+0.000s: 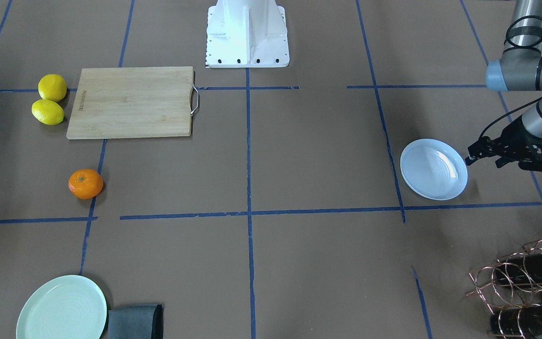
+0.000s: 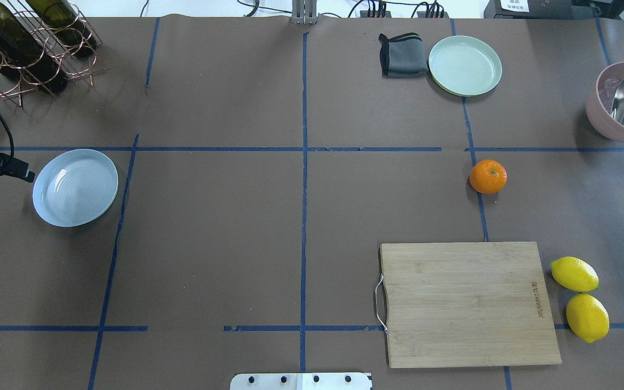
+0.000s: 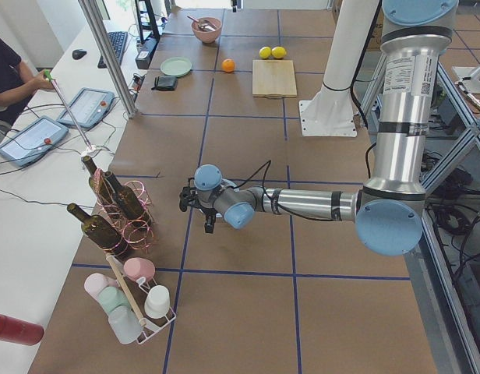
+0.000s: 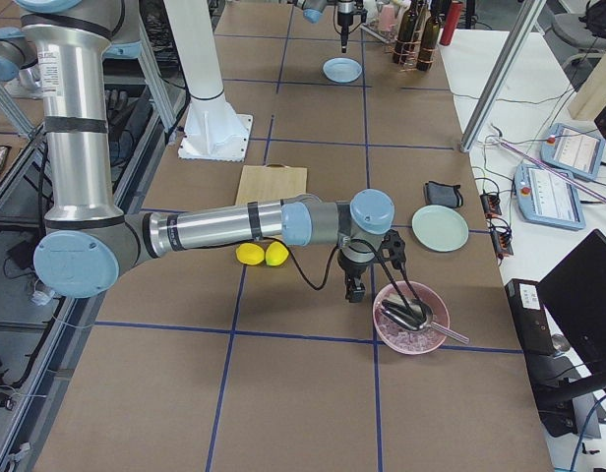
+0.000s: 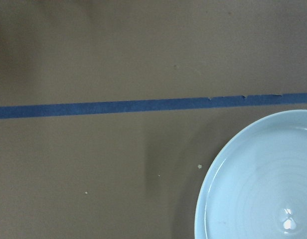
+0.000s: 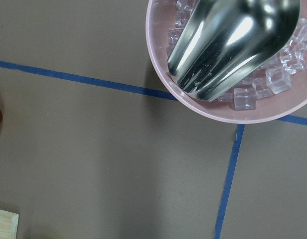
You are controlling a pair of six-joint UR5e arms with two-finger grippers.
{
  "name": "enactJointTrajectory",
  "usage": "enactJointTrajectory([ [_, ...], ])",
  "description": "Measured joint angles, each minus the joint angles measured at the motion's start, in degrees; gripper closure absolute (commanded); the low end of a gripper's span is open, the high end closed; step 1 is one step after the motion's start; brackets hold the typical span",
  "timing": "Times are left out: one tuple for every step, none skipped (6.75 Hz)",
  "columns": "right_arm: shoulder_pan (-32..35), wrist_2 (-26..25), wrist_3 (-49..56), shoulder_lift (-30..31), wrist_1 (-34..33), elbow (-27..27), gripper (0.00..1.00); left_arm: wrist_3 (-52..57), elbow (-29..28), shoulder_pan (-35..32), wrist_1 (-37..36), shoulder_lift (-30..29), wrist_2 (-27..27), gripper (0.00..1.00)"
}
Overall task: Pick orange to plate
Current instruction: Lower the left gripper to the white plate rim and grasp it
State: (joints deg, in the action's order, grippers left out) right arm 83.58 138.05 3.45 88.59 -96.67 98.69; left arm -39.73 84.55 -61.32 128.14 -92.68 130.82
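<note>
You'll find the small round bright-orange fruit on a blue tape line, between the rectangular bamboo cutting board and the pale mint-green plate. Its green stem dot faces up. The round bluish-white plate lies well apart, just beside the left gripper. The right gripper hangs near the pink bowl of ice. You can tell that both pincers are apart.

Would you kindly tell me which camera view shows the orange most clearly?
The overhead exterior view: the orange sits unobstructed, stem dot visible. Front-facing shows it nearly as well, exterior left only tiny and far, the right wrist camera just a sliver; the rest miss it.
</note>
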Motion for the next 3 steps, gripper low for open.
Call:
enactJointTrajectory([
  [-0.08, 0.07, -0.02, 0.00, 0.00, -0.04, 0.00, 0.02, -0.16, 0.59, -0.02, -0.18, -0.11, 0.11],
  [-0.15, 0.10, -0.02, 0.00, -0.01, -0.12, 0.00, 0.06, -0.25, 0.94, -0.04, -0.34, -0.17, 0.11],
  [-0.21, 0.11, -0.03, 0.00, -0.01, -0.19, 0.00, 0.06, -0.28, 1.14, -0.04, -0.43, -0.20, 0.11],
])
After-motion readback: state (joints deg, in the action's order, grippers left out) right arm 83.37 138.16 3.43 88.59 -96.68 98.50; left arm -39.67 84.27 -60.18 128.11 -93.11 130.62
